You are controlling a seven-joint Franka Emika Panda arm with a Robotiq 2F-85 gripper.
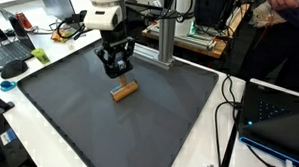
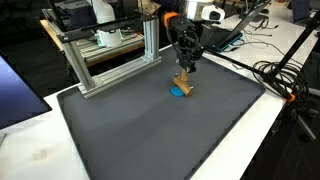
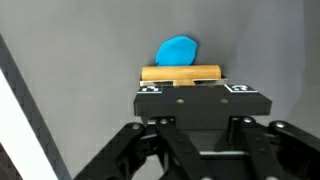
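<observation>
The hand has its fingers drawn together on the wooden roller, whose lower edge they hide in the wrist view. A blue piece lies just behind it, partly covered. Both sit over the dark mat on the surface.

a dark mat covers the table. an aluminium frame stands at its edge; cables and a laptop lie beside it.
</observation>
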